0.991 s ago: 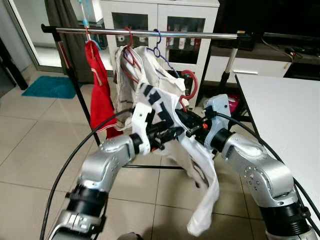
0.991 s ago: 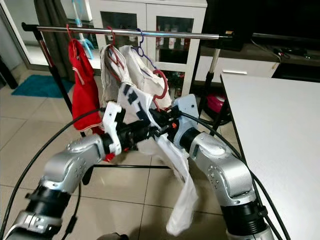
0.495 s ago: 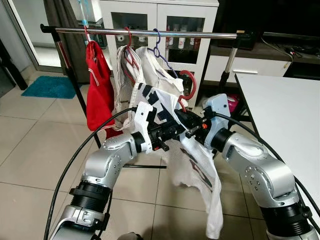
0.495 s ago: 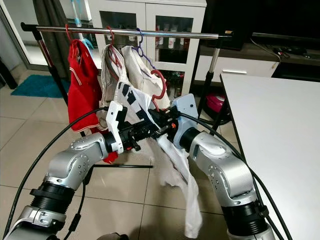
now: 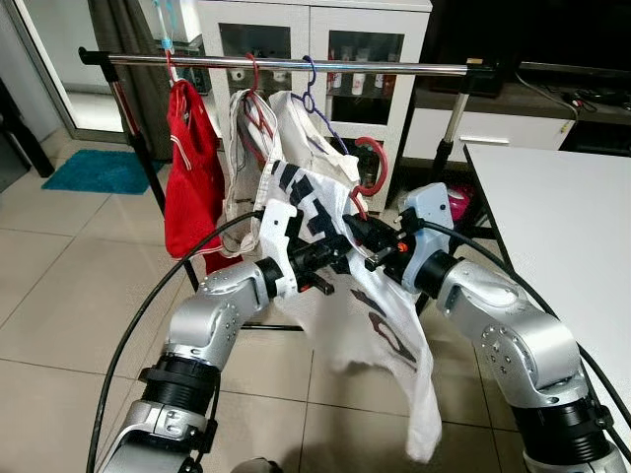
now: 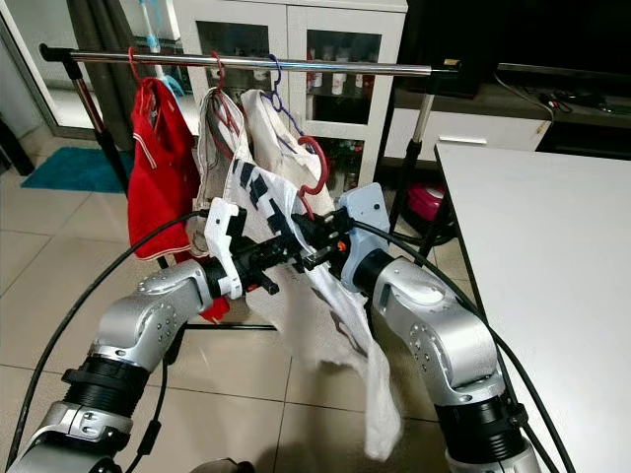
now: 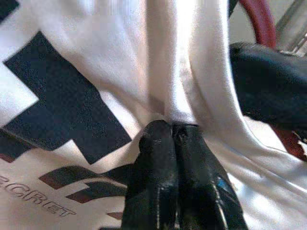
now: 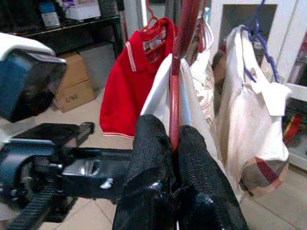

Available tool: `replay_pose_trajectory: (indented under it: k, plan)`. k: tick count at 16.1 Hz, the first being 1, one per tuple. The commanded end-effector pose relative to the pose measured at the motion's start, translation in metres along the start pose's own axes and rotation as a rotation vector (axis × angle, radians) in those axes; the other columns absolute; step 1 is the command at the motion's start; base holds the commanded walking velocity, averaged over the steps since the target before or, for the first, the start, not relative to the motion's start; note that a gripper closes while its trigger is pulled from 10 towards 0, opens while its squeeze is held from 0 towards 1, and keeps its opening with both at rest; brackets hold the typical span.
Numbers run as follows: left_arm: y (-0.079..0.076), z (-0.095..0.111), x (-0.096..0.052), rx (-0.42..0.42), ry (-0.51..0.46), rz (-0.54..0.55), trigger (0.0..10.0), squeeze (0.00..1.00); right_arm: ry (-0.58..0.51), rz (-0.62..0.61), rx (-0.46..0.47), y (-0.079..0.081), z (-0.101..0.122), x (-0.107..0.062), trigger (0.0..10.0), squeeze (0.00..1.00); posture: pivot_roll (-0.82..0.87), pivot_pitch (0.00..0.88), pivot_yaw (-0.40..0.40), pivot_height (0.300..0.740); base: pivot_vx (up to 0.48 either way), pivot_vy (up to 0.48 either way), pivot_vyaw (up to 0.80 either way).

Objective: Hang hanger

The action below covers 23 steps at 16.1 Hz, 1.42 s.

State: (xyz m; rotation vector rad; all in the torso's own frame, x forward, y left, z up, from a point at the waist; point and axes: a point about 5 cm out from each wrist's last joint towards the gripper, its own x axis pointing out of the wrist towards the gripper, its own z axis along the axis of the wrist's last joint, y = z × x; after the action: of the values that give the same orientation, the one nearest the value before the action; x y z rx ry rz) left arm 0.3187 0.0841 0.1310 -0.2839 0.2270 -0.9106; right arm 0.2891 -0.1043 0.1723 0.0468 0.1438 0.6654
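Pinching white shirt (image 5: 380,325) below rail (image 5: 296,66), left gripper (image 7: 172,136) clamped; right gripper (image 8: 173,139) gripped red hanger (image 8: 180,72).

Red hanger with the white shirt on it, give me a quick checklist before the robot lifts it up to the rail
1. Right gripper shut on the red hanger: ok.
2. Left gripper pinching the white printed shirt: ok.
3. Hanger hook below the rail, not yet over it: not ok.
4. Free stretch of rail right of the purple hanger: ok.
5. Shirt seated properly on both hanger shoulders: cannot tell, fabric is bunched.
6. Shirt tail hangs low toward the floor, clear of the white table: ok.
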Motion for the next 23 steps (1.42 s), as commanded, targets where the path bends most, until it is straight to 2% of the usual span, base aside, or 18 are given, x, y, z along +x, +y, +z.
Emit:
replay_pose_trajectory:
  k: [1, 6, 9, 10, 11, 12, 14, 18, 21, 23]
  plan:
    - [-0.003, 0.011, -0.001, 0.032, -0.043, 0.001, 0.0, 0.0, -0.001, -0.053, -0.008, -0.007, 0.005, 0.002, 10.0, 0.0, -0.04, 0.0, 0.034, 0.74, 0.0, 0.0, 0.0]
    - [-0.017, 0.01, -0.006, 0.022, -0.071, -0.038, 0.0, 0.0, 0.033, -0.189, 0.0, -0.024, 0.0, 0.002, 10.0, 0.0, -0.03, 0.0, 0.031, 0.74, 0.0, 0.0, 0.0]
    - [-0.019, 0.011, -0.008, 0.019, -0.091, -0.029, 0.0, 0.0, 0.038, -0.207, 0.0, -0.026, 0.001, 0.002, 10.0, 0.0, -0.03, 0.0, 0.028, 0.74, 0.0, 0.0, 0.0]
    - [-0.018, 0.014, -0.008, -0.011, -0.115, -0.005, 0.5, 0.0, 0.038, -0.202, -0.003, -0.026, 0.002, 0.003, 10.0, 0.0, -0.03, 0.0, 0.025, 0.74, 0.0, 0.0, 0.0]
    - [-0.021, 0.017, -0.008, -0.066, -0.133, -0.061, 10.0, 0.0, 0.041, -0.193, -0.012, -0.024, 0.003, 0.004, 10.0, 0.0, -0.03, 0.0, 0.025, 0.74, 0.0, 0.0, 0.0]
    - [-0.022, 0.018, -0.008, -0.084, -0.14, -0.094, 10.0, 1.0, 0.044, -0.184, -0.026, -0.023, 0.004, 0.005, 10.0, 0.0, -0.03, 0.0, 0.026, 0.74, 0.0, 0.0, 0.0]
    - [-0.019, 0.018, -0.007, -0.083, -0.124, -0.116, 10.0, 1.0, 0.051, -0.15, -0.056, -0.017, 0.006, 0.006, 10.0, 0.0, -0.04, 0.0, 0.031, 0.74, 0.0, 0.0, 0.0]
    - [-0.013, 0.034, -0.008, -0.124, -0.178, -0.158, 10.0, 1.0, 0.068, -0.113, -0.095, -0.011, 0.008, 0.005, 10.0, 0.0, -0.04, 0.0, 0.037, 0.74, 0.0, 0.0, 0.0]
    - [0.003, 0.034, -0.009, -0.097, -0.136, -0.095, 10.0, 1.0, 0.066, -0.077, -0.115, -0.005, 0.009, 0.004, 10.0, 0.0, -0.05, 0.0, 0.042, 0.74, 0.0, 0.0, 0.0]
    - [0.006, 0.031, -0.007, -0.071, -0.11, -0.072, 10.0, 0.98, 0.066, -0.059, -0.123, -0.003, 0.011, 0.004, 10.0, 0.0, -0.05, 0.0, 0.043, 0.74, 0.0, 0.0, 0.0]
